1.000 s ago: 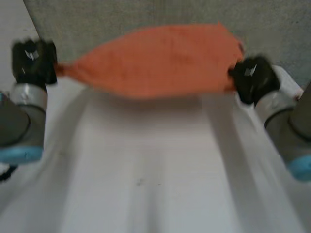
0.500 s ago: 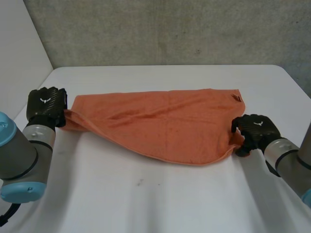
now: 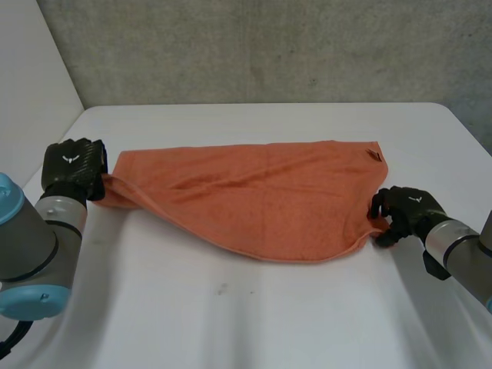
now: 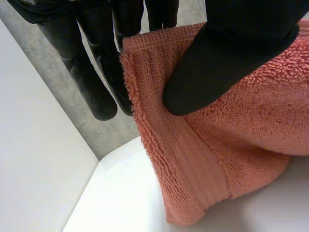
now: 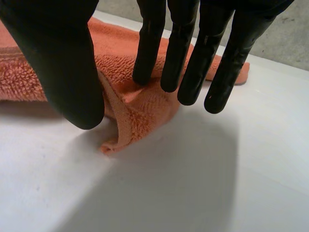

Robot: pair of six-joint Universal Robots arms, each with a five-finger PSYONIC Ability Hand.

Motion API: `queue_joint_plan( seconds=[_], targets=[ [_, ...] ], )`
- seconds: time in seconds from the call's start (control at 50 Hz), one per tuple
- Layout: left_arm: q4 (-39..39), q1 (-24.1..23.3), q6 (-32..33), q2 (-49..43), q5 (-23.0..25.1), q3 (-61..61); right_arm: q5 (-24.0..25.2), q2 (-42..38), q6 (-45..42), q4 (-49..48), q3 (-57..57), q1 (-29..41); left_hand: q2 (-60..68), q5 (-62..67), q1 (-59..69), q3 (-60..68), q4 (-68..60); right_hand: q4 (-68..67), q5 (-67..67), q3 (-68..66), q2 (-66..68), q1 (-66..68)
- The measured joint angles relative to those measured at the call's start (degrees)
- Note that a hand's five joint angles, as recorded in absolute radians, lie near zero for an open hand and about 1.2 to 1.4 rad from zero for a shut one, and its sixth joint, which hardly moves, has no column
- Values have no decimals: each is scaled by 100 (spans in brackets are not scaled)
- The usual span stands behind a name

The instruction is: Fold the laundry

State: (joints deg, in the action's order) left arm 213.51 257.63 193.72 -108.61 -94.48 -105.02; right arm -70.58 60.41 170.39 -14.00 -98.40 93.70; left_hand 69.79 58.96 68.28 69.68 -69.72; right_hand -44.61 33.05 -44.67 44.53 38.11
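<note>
orange towel [image 3: 261, 196] lies spread on the white table [image 3: 254, 323], stretched between the two hands, mostly flat with a few shallow creases; far edge runs fairly straight, near edge bows toward the camera in a curve; small tag or loop at the far right corner, can't tell which; left hand [image 3: 73, 167] sits at the towel's left end, where the cloth narrows into a bunched point just off the table's left edge; left wrist view: thumb [image 4: 231, 53] presses the towel's hemmed edge [image 4: 193, 159] against the fingers [image 4: 96, 82], so that end is pinched, with the rest of the corner hanging below the grip toward the table; right hand [image 3: 406, 211] is at the near right corner, knuckles up, fingers curled down at the cloth's edge; right wrist view: corner of the towel [image 5: 140, 111] rises in a small fold between the thumb [image 5: 63, 63] and the straight fingers [image 5: 186, 58], fingertips on the cloth, so it reads as a light pinch on that corner; the corner's tip touches the table under the thumb; left arm [image 3: 34, 246] comes in at the table's left side, right arm [image 3: 461, 257] low at its right; grey wall [image 3: 269, 46] behind the table
</note>
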Motion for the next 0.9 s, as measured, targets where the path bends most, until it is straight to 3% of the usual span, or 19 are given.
queue_joint_plan(
  seconds=[0.1,0.2,0.32,0.42,0.48,0.56,0.58,0.74,0.84,0.9],
  targets=[
    [-79,-9,-16,9,0,-2,13,-115,325,2,152,43,0,0,0,0,0,-701,679,-696,716,627],
    [-121,-11,-41,15,-2,-7,-21,-231,504,31,300,48,0,0,0,0,0,-2270,2240,-2251,2284,1866],
    [-239,-14,-51,51,-7,-18,-106,-116,482,232,414,-23,0,0,0,0,0,-2374,2307,-2323,2331,1866],
    [-625,-13,-47,240,-10,-63,-108,629,116,561,356,-216,0,0,0,0,0,-2375,2308,-2323,2331,1866],
    [-1301,16,-47,565,-19,-135,-71,1551,-815,1129,139,-435,0,0,0,0,0,-2375,2310,-2323,2331,1866],
    [-1865,92,-52,835,-32,-221,-73,2109,-1732,1612,-71,-583,0,0,0,0,0,-2375,2323,-2322,2331,1866],
    [-2268,187,-59,1036,-36,-310,-103,2439,-2531,2016,-251,-684,0,0,0,0,0,-2375,2331,-2325,2331,1866],
    [-3536,608,-65,1689,14,-770,-398,2957,-5097,3580,-765,-919,0,0,0,0,0,-2375,2331,-2329,2332,1866],
    [-3702,711,-52,1764,36,-835,-485,2891,-5275,3680,-717,-892,0,0,0,0,0,-2376,2331,-2330,2332,1866],
    [-3597,766,-44,1607,89,-708,-555,2552,-5044,3268,-480,-776,0,0,0,1,0,-2376,2331,-2334,2332,1866]
  ],
)
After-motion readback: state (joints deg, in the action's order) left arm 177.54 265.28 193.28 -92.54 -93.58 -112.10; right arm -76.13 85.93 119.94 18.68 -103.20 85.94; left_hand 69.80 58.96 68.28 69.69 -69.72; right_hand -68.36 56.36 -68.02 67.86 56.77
